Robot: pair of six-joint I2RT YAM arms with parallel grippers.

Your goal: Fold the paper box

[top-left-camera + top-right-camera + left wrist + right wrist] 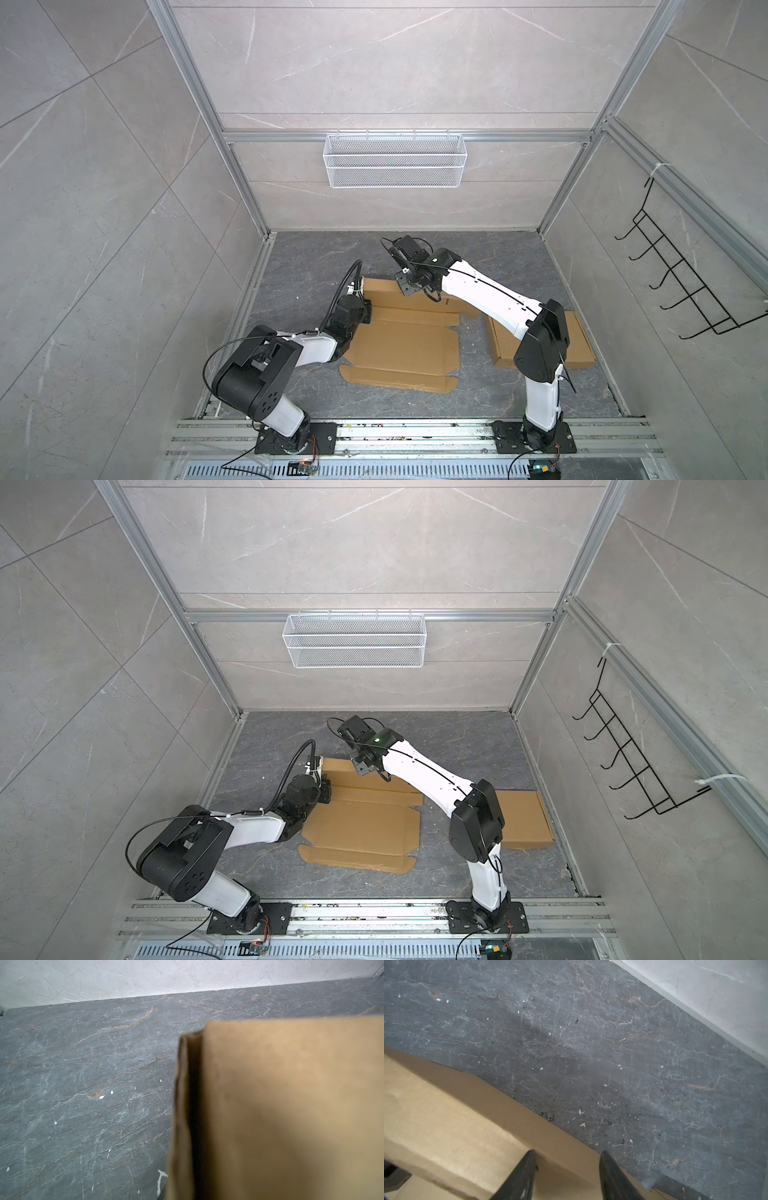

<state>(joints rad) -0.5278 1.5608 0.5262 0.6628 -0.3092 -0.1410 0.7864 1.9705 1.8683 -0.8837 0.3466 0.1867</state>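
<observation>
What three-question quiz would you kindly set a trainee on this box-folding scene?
1. True or false: the mesh basket hangs on the back wall.
2. The paper box on the table is: A) lying mostly flat, B) fully folded, C) inside the basket.
3. Which gripper's fingers show apart over the box's far edge in its wrist view?
Key: 1 true; 2 A; 3 the right gripper.

Showed white shells on left arm [311, 347] and right arm [486, 293], black joint housings [540, 345], black base plates [505, 436]. Trailed black cables [206, 361], a ribbed hose [340, 291], white zip ties [316, 331]. Tipped right gripper [568, 1151] with tapered black fingers [521, 1178].
</observation>
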